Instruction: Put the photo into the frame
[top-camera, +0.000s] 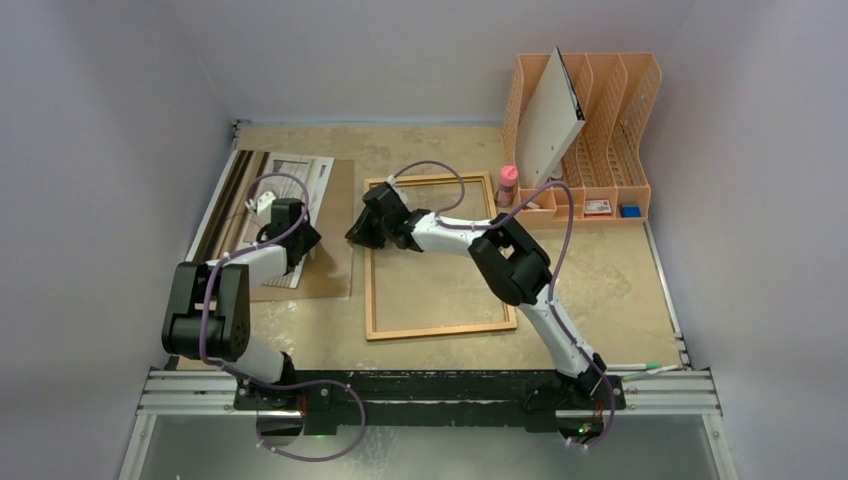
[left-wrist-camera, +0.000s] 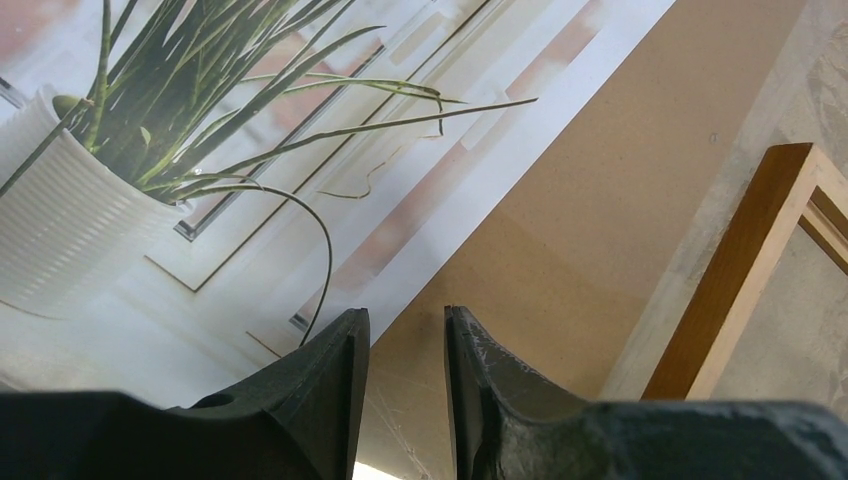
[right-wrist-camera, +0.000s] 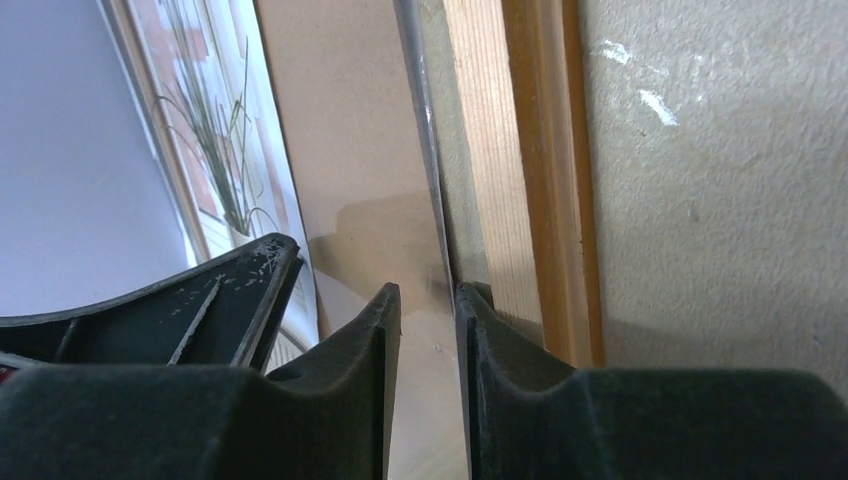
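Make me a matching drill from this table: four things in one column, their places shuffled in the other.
Things
1. photo
2. frame
3. pink bottle
4. orange rack

Places
A. at the back right corner of the table
B. lying flat in the middle of the table
C. lying on the brown board at the left
D. standing upright just past the far right corner of the wooden rectangle

Pairs: 1-C, 2-B, 3-D, 4-A
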